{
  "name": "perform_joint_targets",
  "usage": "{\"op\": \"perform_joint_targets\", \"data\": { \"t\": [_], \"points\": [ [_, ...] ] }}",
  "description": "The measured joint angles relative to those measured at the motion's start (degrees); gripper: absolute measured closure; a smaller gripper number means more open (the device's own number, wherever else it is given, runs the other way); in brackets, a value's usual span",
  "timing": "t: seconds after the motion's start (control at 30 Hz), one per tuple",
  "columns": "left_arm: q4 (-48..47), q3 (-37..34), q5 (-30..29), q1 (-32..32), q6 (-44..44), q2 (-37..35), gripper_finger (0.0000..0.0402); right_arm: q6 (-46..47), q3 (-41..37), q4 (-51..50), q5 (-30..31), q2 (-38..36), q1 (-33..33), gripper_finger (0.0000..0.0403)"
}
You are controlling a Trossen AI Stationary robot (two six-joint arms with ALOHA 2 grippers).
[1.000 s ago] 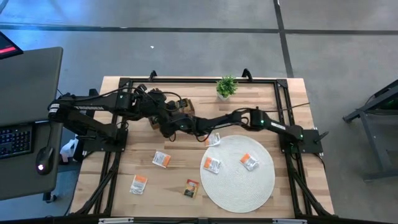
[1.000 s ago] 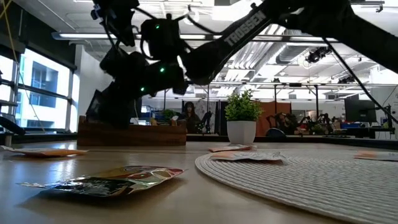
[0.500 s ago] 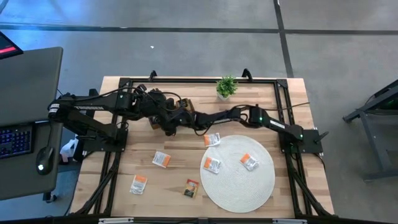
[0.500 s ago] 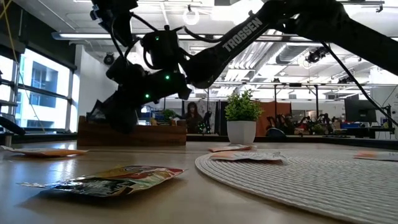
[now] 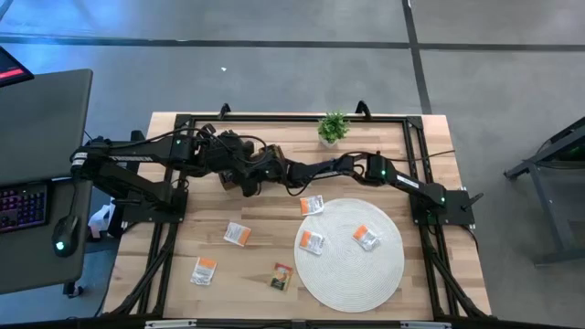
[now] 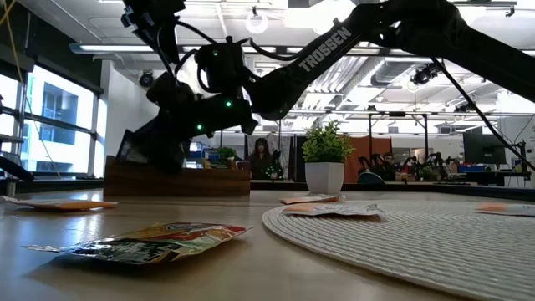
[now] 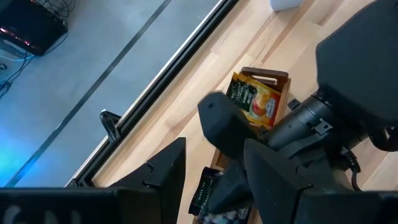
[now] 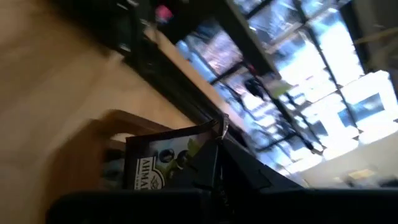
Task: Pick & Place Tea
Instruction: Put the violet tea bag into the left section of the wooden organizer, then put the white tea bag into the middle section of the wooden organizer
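Pale wood desk (image 5: 210, 292); white ribbed round mat (image 5: 352, 274); white-and-orange sachets (image 5: 239, 234); green plant (image 5: 333, 125) in a white pot; black arms.

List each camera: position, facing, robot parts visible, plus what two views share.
High: overhead, straight down; table, both arms, mat.
Low: table height, level across; arms overhead, plant, room behind.
Left wrist: on left arm, facing tray; left gripper open, right arm beyond.
Right wrist: on right arm; right gripper pinching black sachet by tray.
Shared: both wrist views show the tray.
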Motion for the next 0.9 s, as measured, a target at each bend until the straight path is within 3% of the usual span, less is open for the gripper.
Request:
{"op": "perform_joint_targets", "data": {
  "t": [0.1,0.4,0.5,0.7,0.8,0.9],
  "points": [
    [0.01,0.0,0.0,0.0,0.0,0.0,0.0243,-0.32,0.0,-3.19,-3.67,0.0,-0.14,0.0386],
    [0.02,0.0,-0.01,0.0,-0.02,0.0,0.0243,0.74,-0.02,-5.16,-2.48,0.0,-0.25,0.0321],
    [0.01,0.0,0.78,0.0,-0.06,0.0,0.0243,3.74,-0.02,-2.75,0.11,-0.13,0.84,0.03],
    [-0.48,0.0,1.62,-0.03,-0.26,0.0,0.0243,4.8,-0.13,-7.43,4.33,-3.65,4.16,0.0285],
    [-1.45,0.08,1.67,0.0,-0.59,-0.09,0.0243,4.68,-0.13,-15.72,11.27,-7.04,6.02,0.0284],
    [-1.52,0.26,6.33,-0.08,-1.21,-1.27,0.0243,2.44,-0.13,-31.27,17.83,-11.03,7.8,0.0284]
  ]
}}
